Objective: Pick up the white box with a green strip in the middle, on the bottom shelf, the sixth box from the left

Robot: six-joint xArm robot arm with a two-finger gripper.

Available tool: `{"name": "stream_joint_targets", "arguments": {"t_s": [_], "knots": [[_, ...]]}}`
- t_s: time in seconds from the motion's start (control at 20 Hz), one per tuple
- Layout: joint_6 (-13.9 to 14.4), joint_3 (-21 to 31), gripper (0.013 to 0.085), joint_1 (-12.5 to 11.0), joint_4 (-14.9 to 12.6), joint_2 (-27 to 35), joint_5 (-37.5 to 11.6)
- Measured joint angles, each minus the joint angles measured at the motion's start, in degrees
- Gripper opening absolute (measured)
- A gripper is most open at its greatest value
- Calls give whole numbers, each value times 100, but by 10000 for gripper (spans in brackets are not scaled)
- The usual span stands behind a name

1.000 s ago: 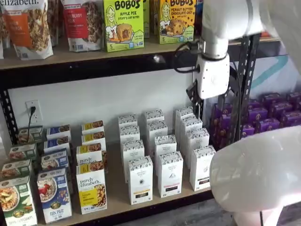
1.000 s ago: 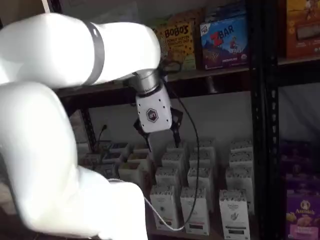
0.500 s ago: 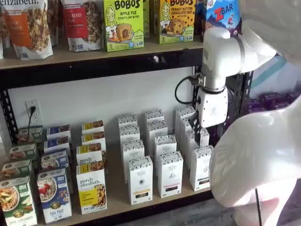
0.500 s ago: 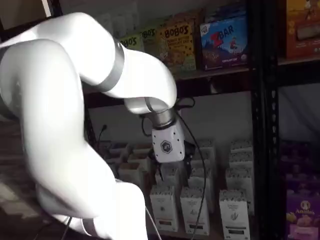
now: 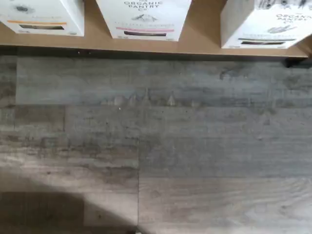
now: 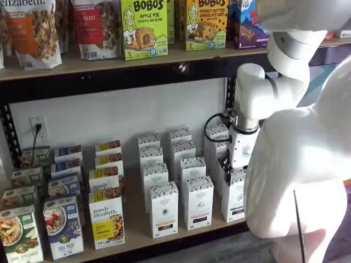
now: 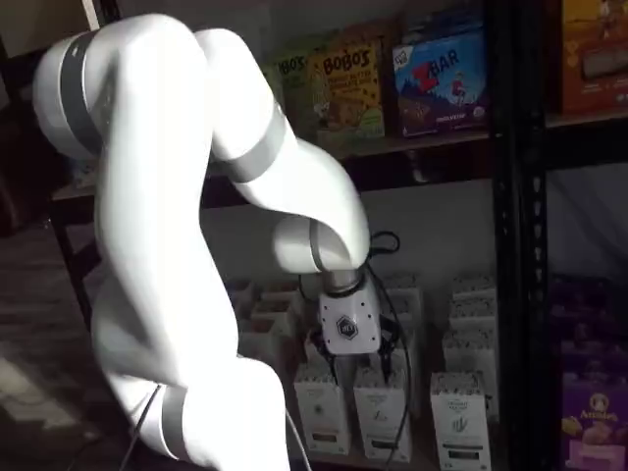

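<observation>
**Approach to front row, no grasp yet**

Arm (image 6: pixel 296 164) bent low before the bottom shelf (image 6: pixel 137 233). Pincer (image 6: pixel 226 164) hangs just above the rightmost front carton; fingers side-on, open and holding nothing. Target white box (image 6: pixel 235 195) stands directly below the pincer, untouched. Judged step: descent. Next: align over the box top, then lower.

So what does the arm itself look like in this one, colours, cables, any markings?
The arm is glossy white with rounded links and grey bands at the joints. The gripper has a white boxy body with a small dark hexagonal emblem; its black fingers barely show. A black cable loops beside the wrist.
</observation>
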Motion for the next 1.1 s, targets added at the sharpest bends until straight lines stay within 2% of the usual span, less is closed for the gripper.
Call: {"name": "stream_joint_targets", "arguments": {"t_s": [0.25, 0.35, 0.4, 0.7, 0.85, 1.1], "knots": [[225, -199, 850, 1, -229, 833, -706], [17, -219, 850, 45, 53, 1097, -1136], [8, -249, 850, 64, 87, 1202, -1237], [426, -678, 850, 214, -193, 2137, -1706], [435, -936, 850, 253, -158, 2576, -1907], [794, -1449, 850, 128, -644, 3210, -2045]]}}
